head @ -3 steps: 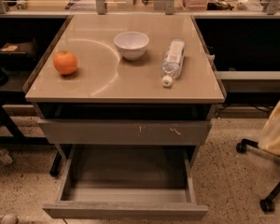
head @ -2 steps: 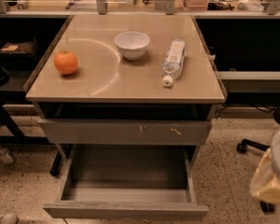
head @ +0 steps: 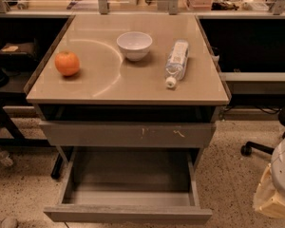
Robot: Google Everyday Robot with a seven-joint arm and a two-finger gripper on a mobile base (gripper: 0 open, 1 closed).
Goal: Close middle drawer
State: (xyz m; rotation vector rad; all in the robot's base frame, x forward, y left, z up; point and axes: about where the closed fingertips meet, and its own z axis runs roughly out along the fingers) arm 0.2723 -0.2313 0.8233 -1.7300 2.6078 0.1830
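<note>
- Speckled terrazzo floor [head: 228, 175] runs under a grey metal cabinet with a beige top, with dark workbenches across the upper frame.
- Robot gripper [head: 278, 194]: a pale, rounded, cream-and-grey form at the lower right edge of the frame, partly cut off. Whether it is open or closed cannot be told. It holds nothing visible and is apart from the cabinet.
- Wide shallow grey metal middle drawer [head: 128, 214]: pulled well out towards the bottom of the frame, left of the gripper. Its long tray-like inside is exposed, and its flat front sits along the lower edge.
- Taller grey drawer front with two pale scratches [head: 109, 134]: directly above, centre of the frame, pushed in.
- Smooth beige cabinet top [head: 133, 87]: upper centre of the frame.
- Clear plastic water bottle [head: 176, 61]: lying on its side on the right of the top, white cap towards the viewer.
- White round bowl [head: 134, 45]: upright, just left of the bottle.
- Round orange fruit [head: 67, 63]: on the left of the top, well apart from the bowl.
</note>
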